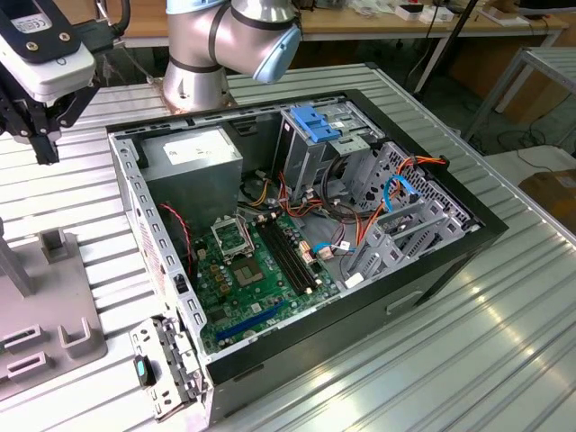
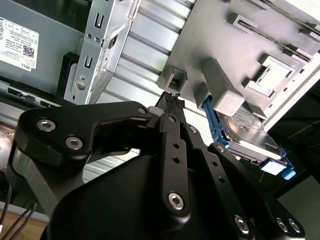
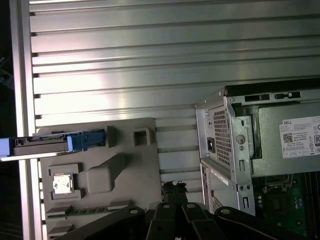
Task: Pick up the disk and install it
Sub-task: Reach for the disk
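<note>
Exterior view, arm: the silver robot arm with pale blue joint caps [image 1: 229,36] stood at 12 o'clock from the case.
Exterior view, gripper: the black gripper [image 1: 42,144] under its white camera housing hung at 10 o'clock from the case, above the ribbed aluminium tabletop [image 1: 450,360], touching nothing.
Exterior view, case: the open black desktop computer case [image 1: 450,243] lay on its side mid-tabletop, with a green motherboard [image 1: 256,270] on its floor.
Exterior view, box: a large grey metal box with a white sticker [image 1: 193,157] sat in the case's 11 o'clock corner.
Exterior view, cage: a grey metal cage with blue plastic tabs [image 1: 315,126] stood at the case's 12 to 1 o'clock.
Exterior view, fixture: a grey plastic fixture plate [image 1: 54,315] lay at 8 o'clock from the case.
Second wrist view, fingers: the black fingers [image 2: 172,100] were clenched together with nothing between them.
Second wrist view, disk: the flat rectangular silver-grey metal disk with a blue plastic frame [image 2: 250,137] stood on edge at the far rim of the fixture plate [image 2: 220,55], well apart from the gripper [image 2: 172,97].
First wrist view, disk: the disk [image 3: 40,142] showed edge-on along the fixture plate [image 3: 100,150].
First wrist view, chip: a small square silver chip [image 3: 62,184] sat in a recess of the plate.
First wrist view, gripper: the gripper [image 3: 172,187] hung over the gap between plate and case [image 3: 220,140], fingers [image 3: 169,189] closed, empty.
</note>
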Robot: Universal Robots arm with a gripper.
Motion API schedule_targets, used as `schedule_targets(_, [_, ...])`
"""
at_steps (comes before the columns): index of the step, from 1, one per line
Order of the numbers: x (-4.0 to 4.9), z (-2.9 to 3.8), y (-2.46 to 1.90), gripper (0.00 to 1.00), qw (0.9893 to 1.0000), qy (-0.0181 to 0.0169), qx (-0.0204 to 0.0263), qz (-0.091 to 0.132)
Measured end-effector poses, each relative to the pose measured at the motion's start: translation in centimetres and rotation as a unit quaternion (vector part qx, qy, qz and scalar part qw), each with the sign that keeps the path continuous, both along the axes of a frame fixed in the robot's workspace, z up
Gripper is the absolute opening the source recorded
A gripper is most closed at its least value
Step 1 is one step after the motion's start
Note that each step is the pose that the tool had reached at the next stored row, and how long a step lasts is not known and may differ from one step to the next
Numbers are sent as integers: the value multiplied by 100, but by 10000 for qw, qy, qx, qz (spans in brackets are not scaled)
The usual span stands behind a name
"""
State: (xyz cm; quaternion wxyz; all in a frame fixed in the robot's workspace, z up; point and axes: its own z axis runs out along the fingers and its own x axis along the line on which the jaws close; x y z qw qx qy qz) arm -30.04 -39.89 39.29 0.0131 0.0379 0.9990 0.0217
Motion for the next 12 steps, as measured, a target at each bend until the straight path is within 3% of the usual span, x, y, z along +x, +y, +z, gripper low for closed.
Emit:
schedule_targets(9, [-197, 0, 0, 11, 10000, 0, 0, 0])
schedule_targets(12, [-225, 0, 0, 11, 10000, 0, 0, 1])
